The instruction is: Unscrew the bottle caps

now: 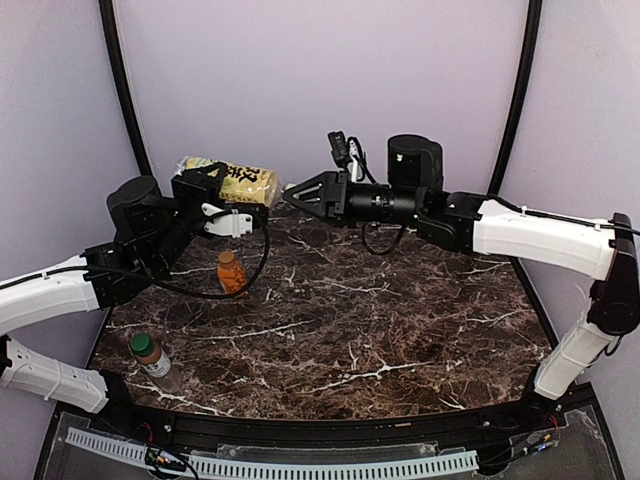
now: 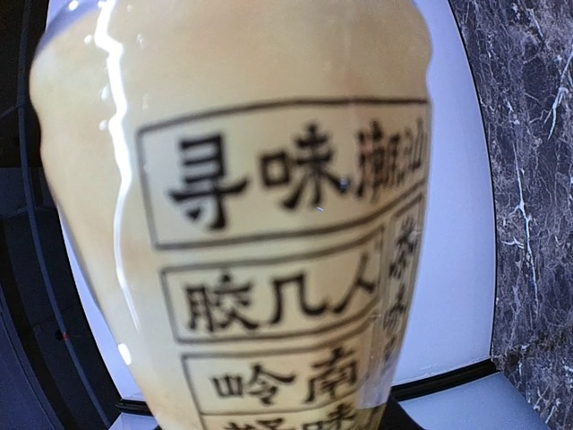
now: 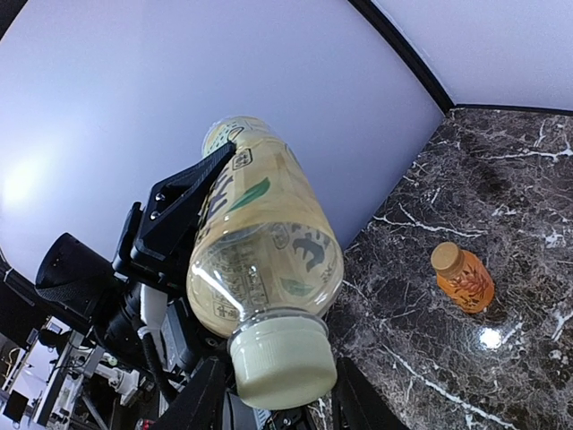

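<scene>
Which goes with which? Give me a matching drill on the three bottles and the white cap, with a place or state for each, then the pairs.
1 yellow-labelled bottle
2 orange bottle
3 green-capped bottle
4 white cap

A standing toward the table's near left corner
B between the right gripper's fingers
C sideways in the air, in the left gripper
D standing toward the table's far left

Pairs: 1-C, 2-D, 3-A, 4-B

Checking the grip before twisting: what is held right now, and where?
The left gripper holds the yellow-labelled bottle by its body; the right gripper is still open around its white cap.
</scene>
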Action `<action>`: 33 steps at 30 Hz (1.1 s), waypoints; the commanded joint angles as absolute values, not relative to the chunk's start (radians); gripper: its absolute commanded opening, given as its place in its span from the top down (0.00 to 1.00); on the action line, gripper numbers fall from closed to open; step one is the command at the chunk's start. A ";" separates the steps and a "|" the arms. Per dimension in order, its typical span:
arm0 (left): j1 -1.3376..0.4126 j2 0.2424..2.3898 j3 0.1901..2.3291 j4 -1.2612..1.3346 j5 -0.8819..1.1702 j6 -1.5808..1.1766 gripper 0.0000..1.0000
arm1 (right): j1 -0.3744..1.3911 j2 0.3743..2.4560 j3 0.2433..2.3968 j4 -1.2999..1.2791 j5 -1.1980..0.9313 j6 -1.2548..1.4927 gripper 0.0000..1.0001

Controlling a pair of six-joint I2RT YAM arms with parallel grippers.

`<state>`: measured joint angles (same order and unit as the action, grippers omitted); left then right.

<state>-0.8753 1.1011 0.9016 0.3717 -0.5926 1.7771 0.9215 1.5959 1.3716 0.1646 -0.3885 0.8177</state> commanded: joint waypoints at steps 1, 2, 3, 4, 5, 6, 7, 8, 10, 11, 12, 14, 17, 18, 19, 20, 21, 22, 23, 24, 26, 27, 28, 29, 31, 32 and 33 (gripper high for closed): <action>-0.879 1.092 0.900 0.383 -0.603 1.784 0.62 | 0.913 1.562 1.362 0.208 -0.380 0.811 0.60; -0.880 1.092 0.900 0.383 -0.603 1.785 0.62 | 0.913 1.562 1.361 0.210 -0.380 0.811 0.61; -0.880 1.092 0.900 0.383 -0.603 1.785 0.62 | 0.913 1.562 1.359 0.213 -0.379 0.811 0.62; -0.880 1.092 0.900 0.383 -0.603 1.787 0.62 | 0.913 1.562 1.357 0.215 -0.380 0.811 0.63; -0.879 1.091 0.900 0.383 -0.603 1.788 0.62 | 0.913 1.562 1.355 0.217 -0.380 0.811 0.65; -0.879 1.091 0.897 0.384 -0.603 1.790 0.62 | 0.913 1.562 1.353 0.220 -0.382 0.810 0.68; -0.880 1.091 0.896 0.385 -0.600 1.791 0.62 | 0.911 1.562 1.353 0.221 -0.383 0.808 0.70; -0.880 1.092 0.893 0.386 -0.598 1.792 0.62 | 0.911 1.562 1.353 0.224 -0.385 0.806 0.73; -0.880 1.089 0.888 0.388 -0.594 1.796 0.62 | 0.911 1.564 1.353 0.232 -0.393 0.798 0.80; -0.879 1.087 0.886 0.385 -0.590 1.795 0.62 | 0.910 1.565 1.353 0.234 -0.399 0.788 0.85; -0.879 1.086 0.882 0.379 -0.584 1.793 0.62 | 0.910 1.565 1.354 0.237 -0.405 0.771 0.90; -0.884 1.076 0.885 0.320 -0.578 1.766 0.62 | 0.910 1.562 1.360 0.230 -0.419 0.697 1.00; -0.896 1.055 0.953 -0.031 -0.563 1.587 0.64 | 0.911 1.556 1.383 0.163 -0.445 0.521 1.00; -0.901 1.055 0.975 -0.118 -0.535 1.537 0.64 | 0.913 1.556 1.396 0.122 -0.449 0.454 1.00; -0.902 1.058 1.025 -0.288 -0.518 1.428 0.64 | 0.916 1.555 1.411 0.080 -0.448 0.386 1.00; -0.902 1.071 1.048 -0.362 -0.480 1.372 0.65 | 0.921 1.557 1.425 0.039 -0.449 0.315 1.00; -0.904 1.080 1.098 -0.499 -0.457 1.280 0.65 | 0.929 1.558 1.438 0.010 -0.455 0.242 1.00; -0.905 1.098 1.124 -0.553 -0.404 1.235 0.66 | 0.943 1.560 1.449 -0.041 -0.460 0.168 1.00; -0.905 1.106 1.171 -0.651 -0.376 1.161 0.66 | 0.962 1.562 1.461 -0.068 -0.464 0.090 1.00; -0.905 1.121 1.191 -0.692 -0.318 1.129 0.67 | 0.982 1.566 1.472 -0.089 -0.464 0.008 1.00; -0.905 1.140 1.242 -0.768 -0.247 1.049 0.66 | 1.023 1.589 1.500 -0.134 -0.427 -0.130 1.00; -0.906 1.145 1.266 -0.798 -0.230 1.016 0.67 | 1.038 1.603 1.520 -0.158 -0.399 -0.172 1.00; -0.907 1.153 1.273 -0.818 -0.204 1.007 0.67 | 1.046 1.618 1.546 -0.182 -0.377 -0.196 1.00; -0.911 1.156 1.282 -0.823 -0.194 0.998 0.67 | 1.049 1.630 1.568 -0.201 -0.360 -0.204 1.00; -0.914 1.159 1.288 -0.831 -0.190 0.993 0.67 | 1.049 1.639 1.598 -0.227 -0.334 -0.223 1.00; -0.914 1.159 1.291 -0.843 -0.186 0.989 0.67 | 1.049 1.633 1.593 -0.229 -0.329 -0.233 1.00; -0.913 1.157 1.296 -0.852 -0.170 0.986 0.67 | 1.048 1.623 1.581 -0.223 -0.326 -0.245 1.00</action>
